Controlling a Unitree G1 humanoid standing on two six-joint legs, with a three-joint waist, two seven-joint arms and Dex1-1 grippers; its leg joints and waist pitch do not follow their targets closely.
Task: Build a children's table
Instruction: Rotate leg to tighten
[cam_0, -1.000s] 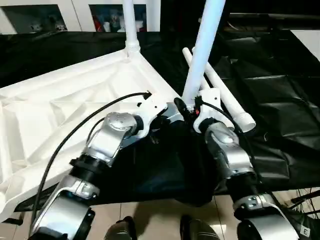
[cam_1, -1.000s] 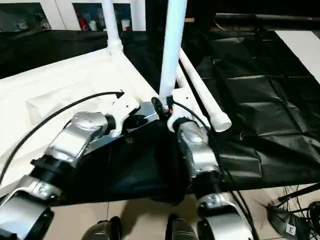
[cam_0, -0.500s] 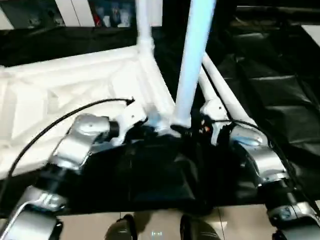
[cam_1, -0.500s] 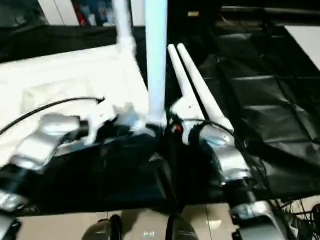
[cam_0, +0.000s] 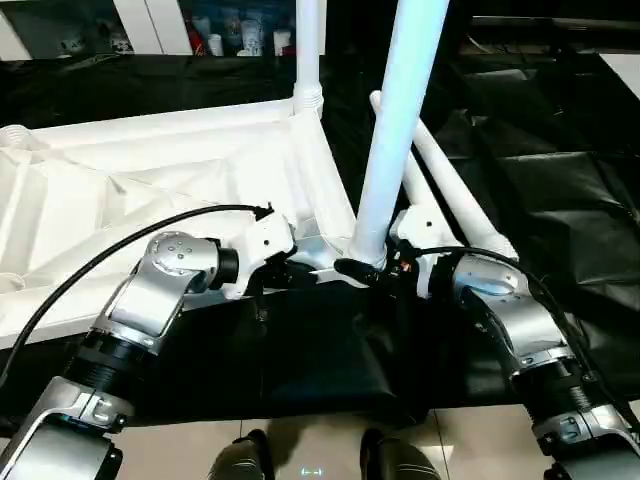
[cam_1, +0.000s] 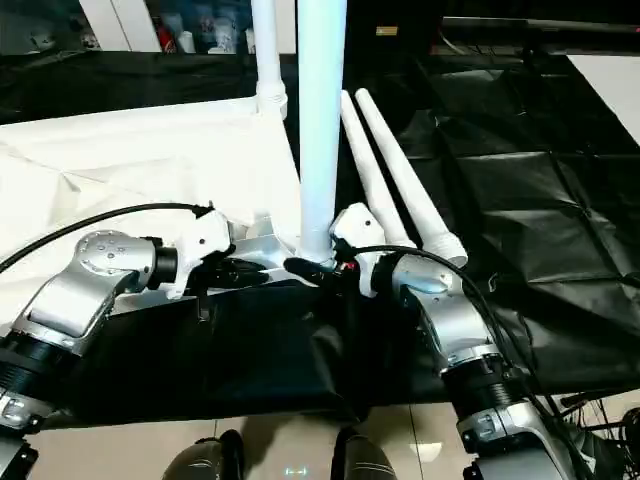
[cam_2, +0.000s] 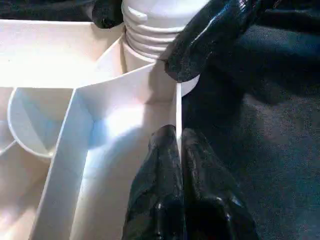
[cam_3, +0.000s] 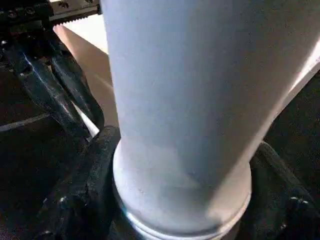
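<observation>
The white tabletop (cam_0: 150, 170) lies upside down with its ribbed underside up. One leg (cam_0: 309, 50) stands upright in its far corner socket. At the near corner, my right gripper (cam_0: 366, 268) is shut on the base of a second upright leg (cam_0: 400, 120), with a black finger (cam_3: 82, 190) on each side of the tube (cam_3: 185, 100). Its ribbed end (cam_2: 150, 30) sits at the corner socket. My left gripper (cam_2: 177, 145) is shut on the tabletop's thin edge wall beside that corner. Two more legs (cam_1: 400, 170) lie side by side on the black cloth.
Black cloth (cam_0: 560, 200) covers the surface under the tabletop and to the right. Shelves with small items (cam_0: 230, 40) stand at the back. A black cable (cam_0: 120, 250) loops over my left forearm. My feet (cam_0: 310, 460) show at the near edge.
The whole picture has shifted with the head. The held leg is still nearly upright at the near corner, and my right forearm has swung outward. My left gripper keeps its hold on the edge.
</observation>
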